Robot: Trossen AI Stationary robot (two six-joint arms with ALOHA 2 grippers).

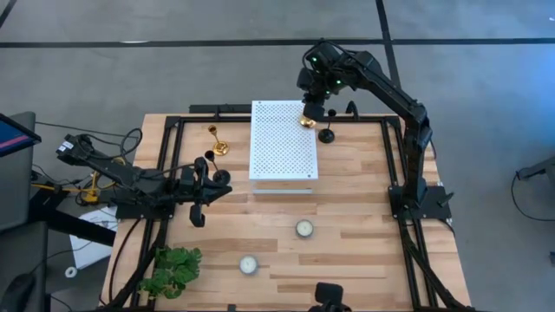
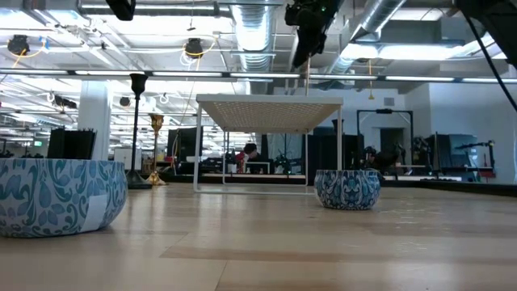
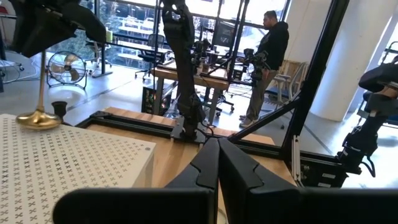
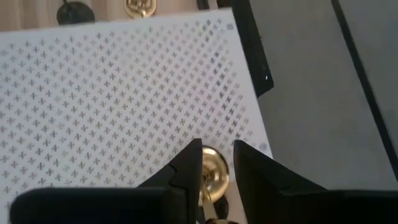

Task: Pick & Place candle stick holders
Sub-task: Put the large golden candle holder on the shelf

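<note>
My right gripper (image 1: 310,111) points down over the far right corner of the white perforated stand (image 1: 282,139) and is open around a gold candle stick holder (image 3: 41,87). Its round base (image 4: 214,169) is on the stand's top. A black holder (image 1: 327,134) stands on its base on the table right of the stand. A second gold holder (image 1: 217,143) and a second black holder (image 1: 217,171) stand left of the stand. My left gripper (image 3: 217,158) is shut and empty, level, beside that black holder. My right gripper comes from above, pointing down, with one finger on either side of the gold holder's upper stem (image 3: 43,59). The holder stands upright between the fingers (image 4: 186,171), its base on the stand's corner.
Two blue-patterned cups (image 1: 303,228) (image 1: 249,264) sit on the table's near half. A green leafy plant (image 1: 171,270) lies at the near left corner. Black frame rails (image 1: 395,156) run along the table's sides. A person (image 3: 270,50) stands in the room beyond the table.
</note>
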